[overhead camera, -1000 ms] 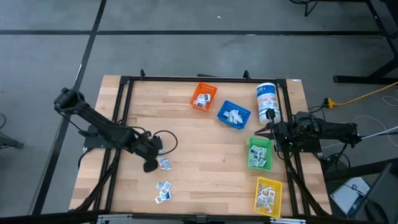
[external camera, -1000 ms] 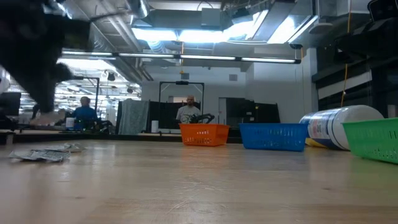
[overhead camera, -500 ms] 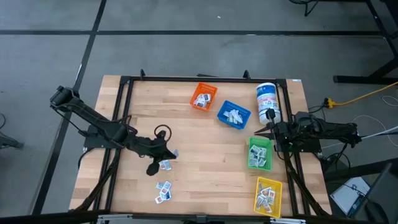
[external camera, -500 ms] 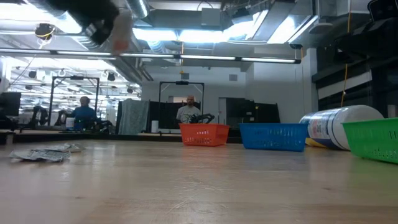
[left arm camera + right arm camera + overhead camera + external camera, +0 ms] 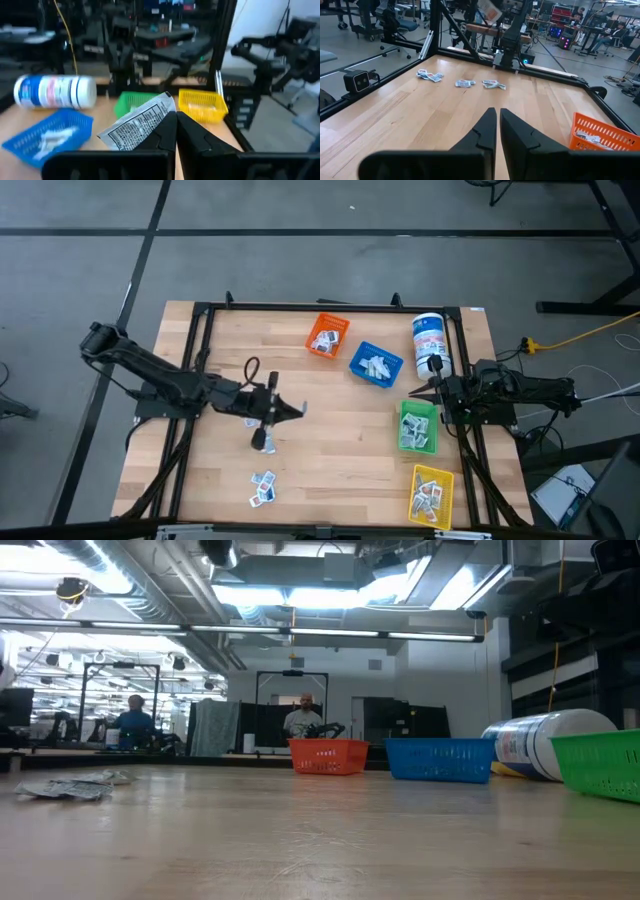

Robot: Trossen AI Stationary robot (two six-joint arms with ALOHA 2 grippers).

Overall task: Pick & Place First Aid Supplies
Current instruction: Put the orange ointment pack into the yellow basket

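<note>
The wooden table [image 5: 330,430] spreads out under me, black frame all round, and my left arm reaches out over its middle while my right arm waits folded at the right edge, beside the green bin [image 5: 418,427]. Next in size, the white canister [image 5: 430,343] lies on its side near the far right corner, blue label up. Then the bins: orange bin [image 5: 327,335] at the far side, blue bin [image 5: 376,364] just beside it, green further right, yellow bin [image 5: 431,493] at the near right corner, each with packets inside. My left gripper [image 5: 287,411] is up off the wood, over the middle of the table, fingers pinched tight on a packet [image 5: 139,123]; the left wrist view shows it clearly, a flat white packet with dark print, sticking up tilted from between my closed fingertips, canister and blue, green and yellow bins beyond it. My right gripper [image 5: 493,126] has its fingers nearly together, nothing between them, pointing across the table. Smallest of all, the loose packets [image 5: 262,487] lie in a little cluster near the front left of the table, and two more packets lie just under my left wrist.
</note>
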